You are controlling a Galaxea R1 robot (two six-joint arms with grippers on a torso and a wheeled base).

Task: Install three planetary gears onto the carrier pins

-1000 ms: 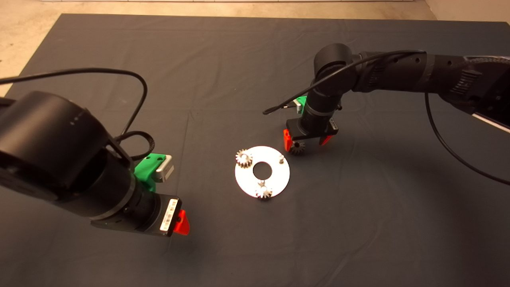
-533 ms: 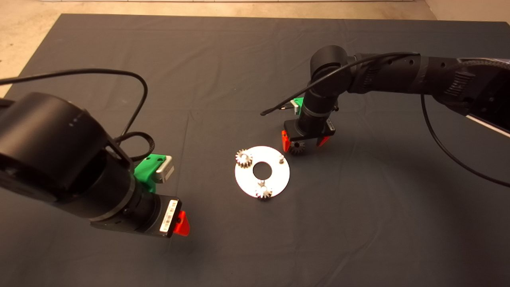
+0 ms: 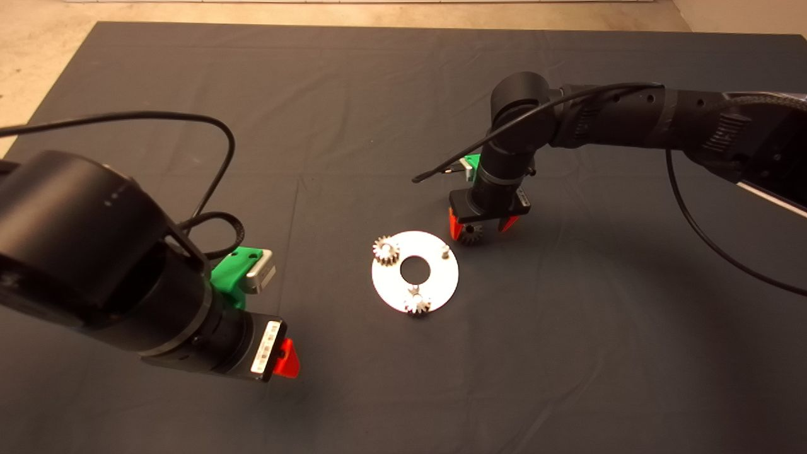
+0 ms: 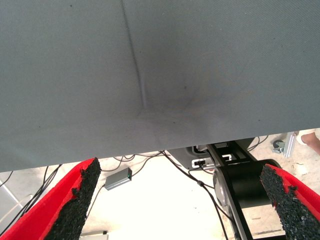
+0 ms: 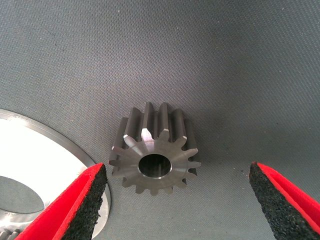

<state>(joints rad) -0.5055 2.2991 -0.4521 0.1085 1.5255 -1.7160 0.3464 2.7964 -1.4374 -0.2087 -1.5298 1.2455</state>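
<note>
The white disc (image 3: 436, 285) lies mid-mat with the carrier pins standing on it. Two planetary gears (image 3: 386, 250) (image 3: 417, 304) sit on pins; the pin (image 3: 445, 251) nearest the right arm is bare. A third gear (image 3: 470, 234) lies flat on the mat just off the disc's rim. My right gripper (image 3: 480, 227) hangs over it, open, one red finger on each side and not touching. In the right wrist view the gear (image 5: 155, 155) lies between the pads (image 5: 85, 205), with the disc (image 5: 35, 150) beside it. My left gripper (image 4: 180, 200) is open and holds nothing, raised at the near left.
The left arm (image 3: 94, 252) and its looping cable (image 3: 214, 145) cover the mat's near-left part. The right arm (image 3: 630, 120) reaches in from the far right. Bare floor (image 3: 38, 38) shows past the mat's far-left edge; the left wrist view shows cables beyond the mat.
My right gripper has closed slightly and settled around the loose gear. The left arm has shifted a little. The gears and the disc have not moved.
</note>
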